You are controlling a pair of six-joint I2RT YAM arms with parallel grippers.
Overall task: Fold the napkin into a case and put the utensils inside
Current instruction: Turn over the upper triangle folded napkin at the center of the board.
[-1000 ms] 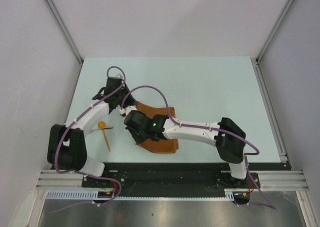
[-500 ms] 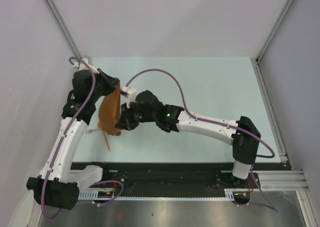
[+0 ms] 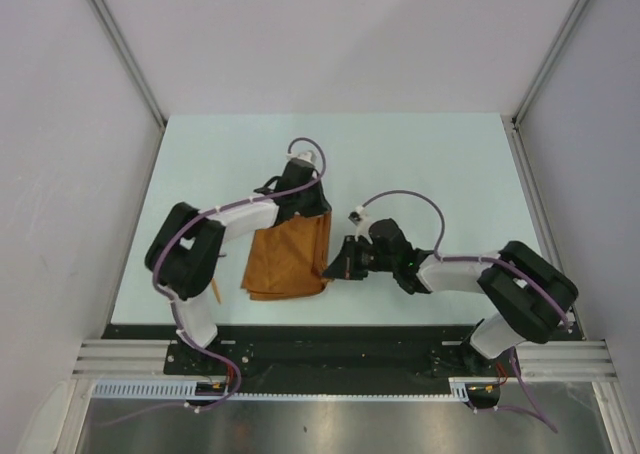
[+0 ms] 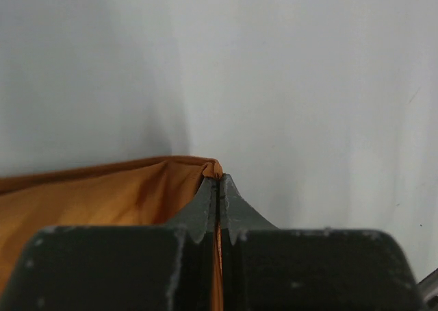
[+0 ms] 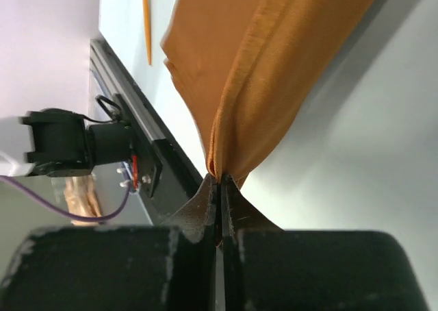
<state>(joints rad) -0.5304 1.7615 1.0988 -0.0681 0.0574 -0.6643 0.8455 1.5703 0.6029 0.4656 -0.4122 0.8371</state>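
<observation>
The rust-orange napkin (image 3: pixel 285 259) lies on the table as a folded, layered rectangle, longer than wide. My left gripper (image 3: pixel 311 211) is shut on its far right corner; in the left wrist view the cloth (image 4: pixel 102 194) bunches at the closed tips (image 4: pixel 219 179). My right gripper (image 3: pixel 329 271) is shut on the near right corner, with the doubled cloth edge (image 5: pixel 274 64) running up from its tips (image 5: pixel 220 179). Of the utensils, a slim orange stick (image 3: pixel 214 290) shows left of the napkin, partly under the left arm, and appears as the stick (image 5: pixel 146 23) in the right wrist view.
The pale mint table (image 3: pixel 440 174) is walled by white panels at the back and both sides. A black rail (image 3: pixel 330 339) runs along the near edge. The left arm's elbow (image 3: pixel 185 254) arches over the table left of the napkin.
Both arms carried the napkin up and left, then swung back right. The cloth now lies flatter and wider than a moment ago, and both grippers stayed shut on it.
</observation>
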